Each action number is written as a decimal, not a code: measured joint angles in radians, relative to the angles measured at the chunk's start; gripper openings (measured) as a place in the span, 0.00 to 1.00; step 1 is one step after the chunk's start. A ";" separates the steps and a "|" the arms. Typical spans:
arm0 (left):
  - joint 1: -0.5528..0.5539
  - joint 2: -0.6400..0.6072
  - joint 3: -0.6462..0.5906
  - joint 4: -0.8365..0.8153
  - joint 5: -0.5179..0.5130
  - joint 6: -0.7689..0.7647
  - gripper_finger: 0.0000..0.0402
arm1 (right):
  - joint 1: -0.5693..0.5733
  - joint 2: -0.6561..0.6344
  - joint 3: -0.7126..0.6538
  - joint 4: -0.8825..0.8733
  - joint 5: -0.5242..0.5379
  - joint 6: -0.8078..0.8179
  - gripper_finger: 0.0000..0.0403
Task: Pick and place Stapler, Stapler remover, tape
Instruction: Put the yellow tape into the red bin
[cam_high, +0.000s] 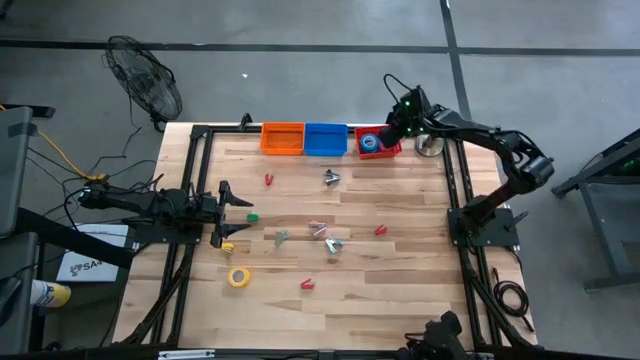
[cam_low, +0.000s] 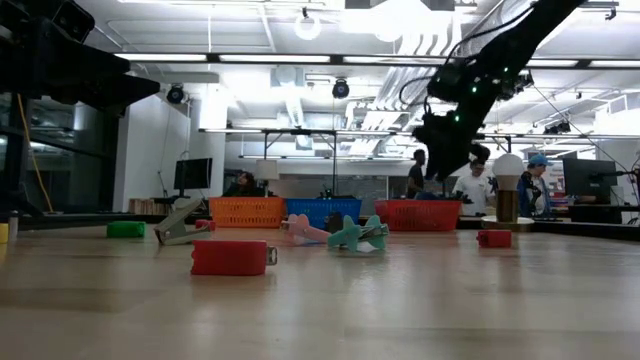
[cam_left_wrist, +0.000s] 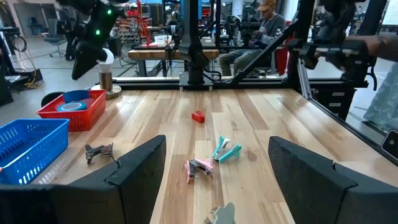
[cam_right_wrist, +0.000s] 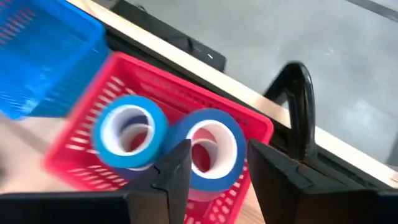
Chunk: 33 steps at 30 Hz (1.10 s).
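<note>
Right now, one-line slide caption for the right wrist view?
Right claw open above the red basket, two blue tape rolls inside, blue basket alongside.

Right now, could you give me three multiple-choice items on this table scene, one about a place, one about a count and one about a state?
1. Where is the right gripper?
A. Over the red basket
B. Over the orange basket
C. Beside the yellow tape roll

2. How many blue tape rolls lie in the red basket?
A. None
B. Two
C. Four

3. How is the left gripper?
A. Shut on a stapler
B. Open and holding nothing
C. Shut on tape

Answers: 1 A, the high view shows it there. 2 B, the right wrist view shows two. 3 B, its fingers stand wide apart.
</note>
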 joint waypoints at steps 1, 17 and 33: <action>0.000 0.000 0.000 0.000 0.000 0.000 0.70 | 0.004 -0.015 0.000 -0.003 -0.012 0.000 0.36; 0.000 0.000 0.025 -0.019 -0.005 0.024 0.70 | 0.299 -0.263 0.000 -0.038 -0.066 -0.011 0.36; 0.000 0.000 0.029 0.025 0.037 0.023 0.70 | 0.685 -0.279 -0.003 -0.074 0.098 0.006 0.36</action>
